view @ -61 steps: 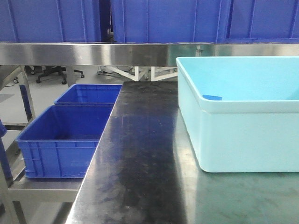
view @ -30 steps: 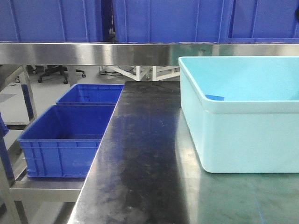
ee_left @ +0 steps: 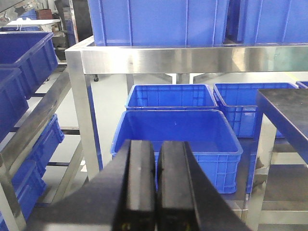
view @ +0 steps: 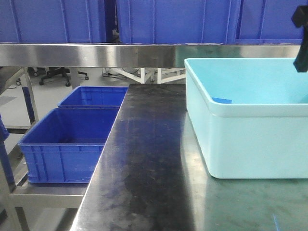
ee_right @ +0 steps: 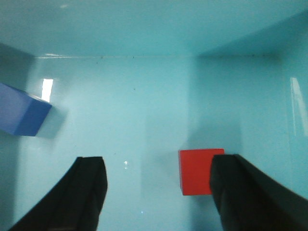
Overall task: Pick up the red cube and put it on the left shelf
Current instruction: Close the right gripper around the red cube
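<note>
The right wrist view and the front-facing view are showing inside the smooth, glossy turquoise plastic tub sitting at the right edge of the dark, scuffed metal table. The red cube is lying on its floor, with a blue cube by the left wall. The right pincer is hanging released, the red cube just inside its right finger. The left pincer is clenching on nothing, facing ribbed blue crates.

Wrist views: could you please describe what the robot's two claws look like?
The left claw has two matte black, flat, slab-like fingers with squared tips. The right claw shows the same plain black fingers with blunt ends. No cables or markings show on either.
</note>
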Robot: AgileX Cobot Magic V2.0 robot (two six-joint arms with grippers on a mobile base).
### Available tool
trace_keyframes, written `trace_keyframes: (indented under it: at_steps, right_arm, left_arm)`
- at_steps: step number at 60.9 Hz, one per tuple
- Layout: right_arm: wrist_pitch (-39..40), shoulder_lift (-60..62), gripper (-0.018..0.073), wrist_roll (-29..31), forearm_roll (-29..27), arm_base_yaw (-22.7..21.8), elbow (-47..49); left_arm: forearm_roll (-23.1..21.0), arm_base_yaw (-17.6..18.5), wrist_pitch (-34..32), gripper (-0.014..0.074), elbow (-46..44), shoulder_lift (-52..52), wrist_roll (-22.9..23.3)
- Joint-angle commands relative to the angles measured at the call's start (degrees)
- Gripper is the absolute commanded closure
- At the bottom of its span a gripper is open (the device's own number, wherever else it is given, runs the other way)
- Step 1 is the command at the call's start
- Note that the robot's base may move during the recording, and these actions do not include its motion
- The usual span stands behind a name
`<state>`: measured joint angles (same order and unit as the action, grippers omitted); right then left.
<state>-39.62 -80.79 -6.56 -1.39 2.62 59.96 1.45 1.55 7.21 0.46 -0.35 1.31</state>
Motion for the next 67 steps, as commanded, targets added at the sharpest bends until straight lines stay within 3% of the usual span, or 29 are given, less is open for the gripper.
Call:
trace_keyframes:
  at_steps: [1, 51, 67]
  right_arm:
    - [1.4, 1.1, 0.0003, 0.1, 0.4, -1.2, 2.2]
    - [-2.3, -3.4, -0.0006, 0.1, 1.4, -2.9, 2.2]
    - [-2.6, -5.1, -0.0006, 0.1, 4.2, -3.3, 2.2]
  left_arm:
    - [-0.1, -0.1, -4.9, 0.0495, 1.4, -0.9, 0.1]
    - [-0.1, -0.1, -4.9, 0.0495, 1.4, -0.9, 0.1]
    - [-0.1, -0.1, -4.9, 0.0495, 1.4, -0.9, 0.1]
